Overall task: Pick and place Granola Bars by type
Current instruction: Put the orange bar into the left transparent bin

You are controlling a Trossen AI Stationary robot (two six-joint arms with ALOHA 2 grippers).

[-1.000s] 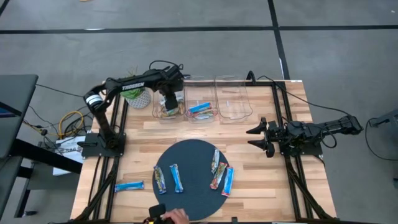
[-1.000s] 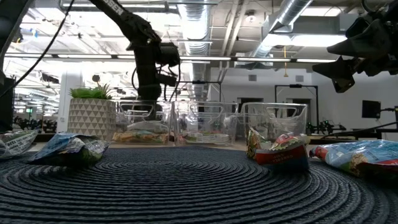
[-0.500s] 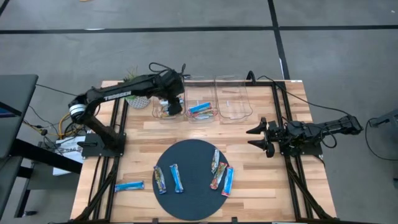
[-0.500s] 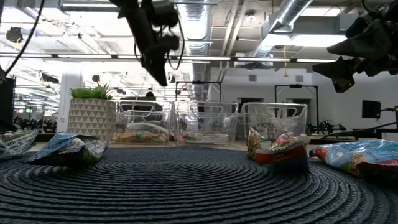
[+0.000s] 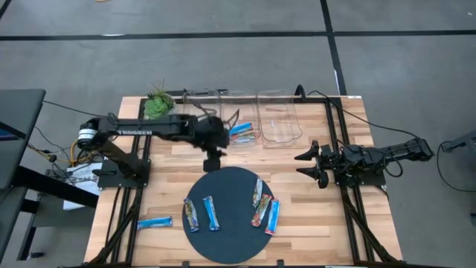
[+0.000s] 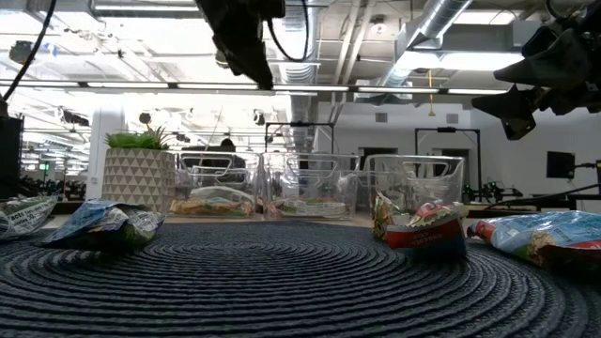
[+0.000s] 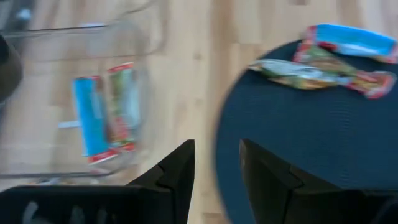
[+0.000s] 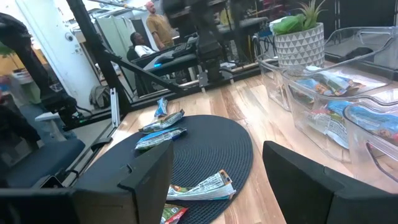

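Observation:
Several wrapped granola bars lie flat on the round dark mat (image 5: pixel 227 182): two at its left (image 5: pixel 191 214), (image 5: pixel 212 213), three at its right (image 5: pixel 257 192), (image 5: pixel 260 211), (image 5: pixel 272 217). Another blue bar (image 5: pixel 154 222) lies on the wood left of the mat. More bars sit in the middle clear bin (image 5: pixel 239 132); the left wrist view shows a blue one (image 7: pixel 87 118) and a multicoloured one (image 7: pixel 121 106) in a bin. My left gripper (image 5: pixel 213 165) (image 7: pixel 216 149) hangs open and empty between the bins and the mat's far edge. My right gripper (image 5: pixel 309 165) (image 8: pixel 217 155) waits open at the table's right.
Three clear bins stand in a row at the far edge; the right one (image 5: pixel 277 123) looks empty. A potted plant (image 5: pixel 156 106) stands at the far left corner. Bare wood lies between the bins and the mat. Black frame rails run along both sides.
My left gripper has risen out of the left bin and swung toward the table's near edge and right, ending over the wood by the mat's far edge. It holds nothing. A person's hand seen at the near edge one second ago has gone.

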